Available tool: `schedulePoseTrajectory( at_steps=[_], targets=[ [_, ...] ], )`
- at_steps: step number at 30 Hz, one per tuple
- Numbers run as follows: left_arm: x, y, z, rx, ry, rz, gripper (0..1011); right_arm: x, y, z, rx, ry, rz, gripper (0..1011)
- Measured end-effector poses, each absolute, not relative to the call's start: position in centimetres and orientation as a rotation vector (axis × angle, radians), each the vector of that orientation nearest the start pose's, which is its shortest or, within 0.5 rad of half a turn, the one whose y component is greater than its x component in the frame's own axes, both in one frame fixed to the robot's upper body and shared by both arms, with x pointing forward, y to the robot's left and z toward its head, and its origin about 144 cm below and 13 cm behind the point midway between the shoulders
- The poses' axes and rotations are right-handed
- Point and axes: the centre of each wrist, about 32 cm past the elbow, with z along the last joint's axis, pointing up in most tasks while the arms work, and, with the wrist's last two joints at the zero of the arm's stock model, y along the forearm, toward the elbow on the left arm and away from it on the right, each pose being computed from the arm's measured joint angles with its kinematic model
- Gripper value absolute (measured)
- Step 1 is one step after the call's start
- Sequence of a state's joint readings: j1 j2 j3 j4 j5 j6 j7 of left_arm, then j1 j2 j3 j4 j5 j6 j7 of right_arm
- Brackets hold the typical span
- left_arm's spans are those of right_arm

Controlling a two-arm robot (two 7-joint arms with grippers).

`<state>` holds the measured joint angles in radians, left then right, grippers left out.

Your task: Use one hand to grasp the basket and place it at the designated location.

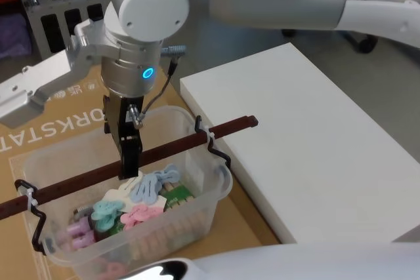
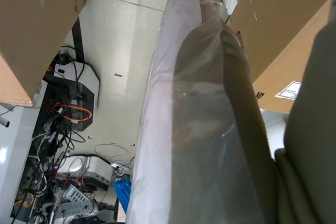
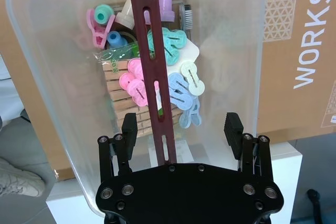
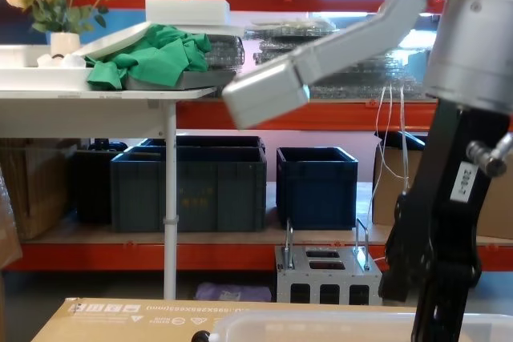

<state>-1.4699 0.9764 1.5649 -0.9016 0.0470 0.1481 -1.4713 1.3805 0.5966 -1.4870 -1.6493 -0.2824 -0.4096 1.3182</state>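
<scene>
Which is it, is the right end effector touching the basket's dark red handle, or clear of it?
Apart. The right wrist view shows the right end effector open, its fingers straddling the handle with a visible gap on each side.

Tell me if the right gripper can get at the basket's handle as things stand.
Probably yes. The right gripper hangs just over the basket with its fingers open either side of the dark handle, and nothing lies between them and the bar. The coloured clips sit lower down inside.
</scene>
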Motion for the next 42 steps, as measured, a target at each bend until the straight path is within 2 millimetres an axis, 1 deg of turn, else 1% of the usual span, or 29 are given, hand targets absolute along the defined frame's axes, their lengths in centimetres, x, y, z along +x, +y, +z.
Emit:
schedulePoseTrajectory(
  at_steps=[10, 12, 13, 17, 22, 31, 42],
  targets=[
    [61.6, 49.7, 139.4, 1.629, 0.168, 0.176, 0, 53.3, -11.7, 140.7, -1.182, -1.328, 0.912, 1001],
    [61.6, 49.7, 139.4, 1.629, 0.169, 0.177, 0, 53.1, -12.4, 141.7, -1.175, -1.339, 0.889, 1001],
    [61.6, 49.7, 139.4, 1.629, 0.169, 0.176, 0, 53.0, -12.9, 142.6, -1.167, -1.349, 0.871, 1001],
    [61.6, 49.7, 139.4, 1.629, 0.168, 0.176, 0, 52.8, -13.6, 143.7, -1.156, -1.361, 0.848, 1001],
    [61.6, 49.7, 139.4, 1.629, 0.169, 0.176, 0, 52.5, -14.2, 144.6, -1.147, -1.369, 0.829, 1001],
    [61.6, 49.7, 139.4, 1.629, 0.169, 0.176, 0, 52.0, -14.6, 145.5, -1.143, -1.381, 0.819, 1001],
    [61.6, 49.7, 139.4, 1.629, 0.169, 0.176, 0, 51.8, -14.6, 145.7, -1.142, -1.382, 0.818, 1000]
  ],
)
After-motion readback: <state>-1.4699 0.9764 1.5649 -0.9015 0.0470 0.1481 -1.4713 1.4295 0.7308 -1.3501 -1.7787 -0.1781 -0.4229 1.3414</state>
